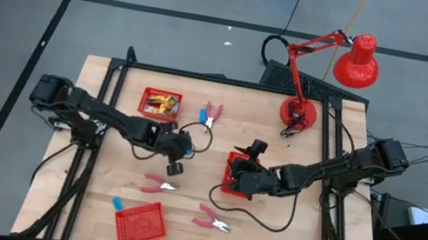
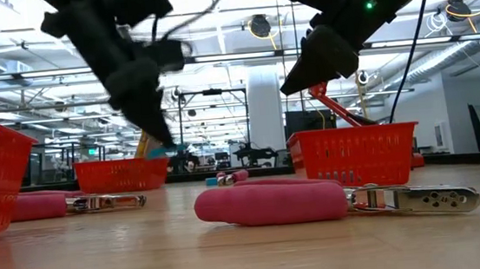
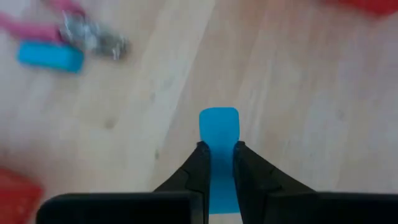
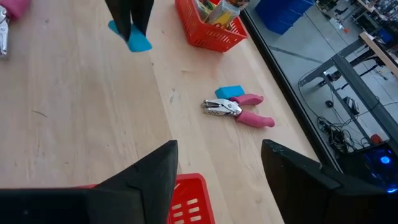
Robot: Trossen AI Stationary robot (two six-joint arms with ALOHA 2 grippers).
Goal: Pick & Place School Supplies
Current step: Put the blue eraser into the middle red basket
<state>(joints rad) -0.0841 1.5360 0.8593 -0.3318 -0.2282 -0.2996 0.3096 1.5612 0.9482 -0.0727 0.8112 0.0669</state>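
Light wooden table point(image 1: 203, 233) filling the centre of the high view. Toward upper left, red mesh basket point(image 1: 160, 103) with yellow items inside. Just right of it, pink-handled punch point(image 1: 212, 114) with small blue block point(image 1: 203, 115) touching. Toward upper right, red desk lamp base point(image 1: 297, 113). At centre, second red basket point(image 1: 233, 175). Below centre, two more pink-handled tools point(image 1: 158, 184), point(image 1: 212, 219). Lower left, third red basket point(image 1: 140, 223), another blue block point(image 1: 116, 203) just beside.
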